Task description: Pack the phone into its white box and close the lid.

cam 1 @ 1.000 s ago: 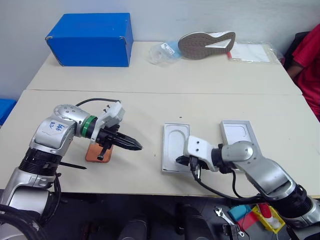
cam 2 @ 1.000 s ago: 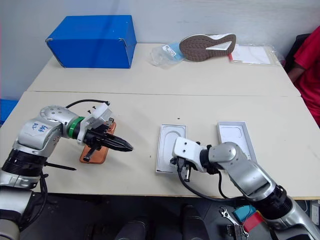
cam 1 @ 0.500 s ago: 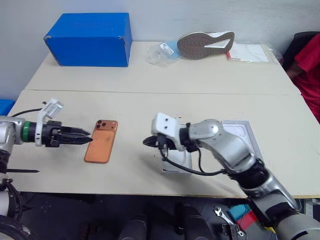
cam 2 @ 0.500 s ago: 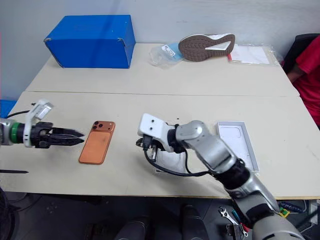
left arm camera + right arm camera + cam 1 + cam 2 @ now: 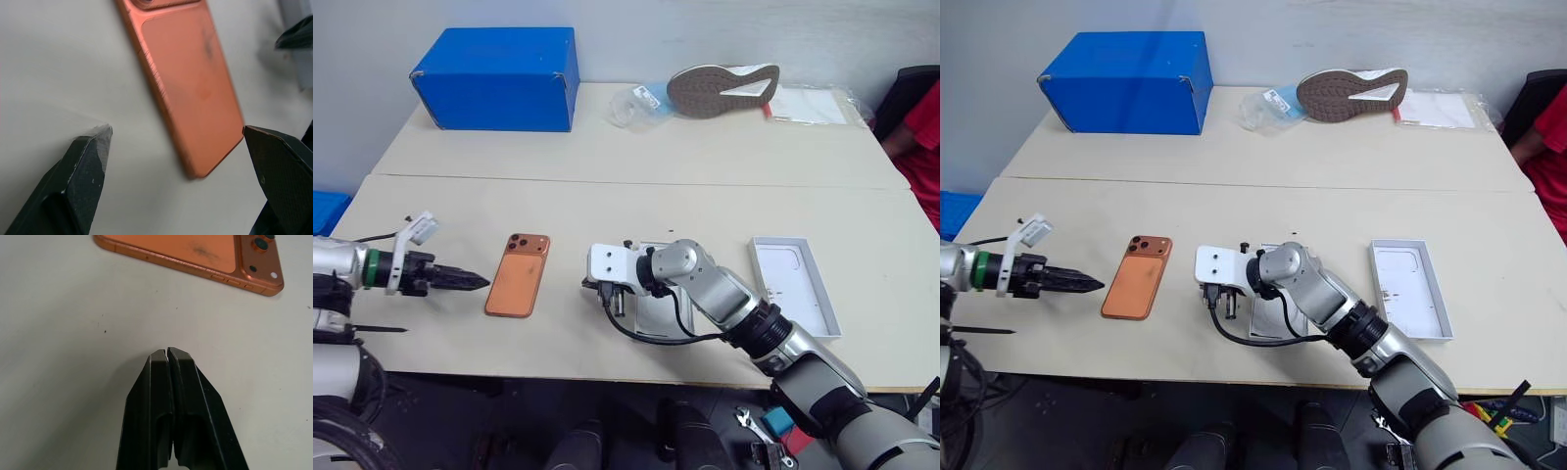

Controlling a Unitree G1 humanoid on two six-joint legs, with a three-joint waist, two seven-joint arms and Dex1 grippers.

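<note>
On the table (image 5: 607,196), the left hand (image 5: 478,283) has apparently spread off the phone (image 5: 519,287); right hand (image 5: 167,355) pinched together.

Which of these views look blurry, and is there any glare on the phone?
Left wrist view: the end effector fingers are fairly sharp, the phone soft and blurred. Right wrist view: crisp, with a faint sheen on the phone's back. Head views: evenly lit, no glare.
</note>
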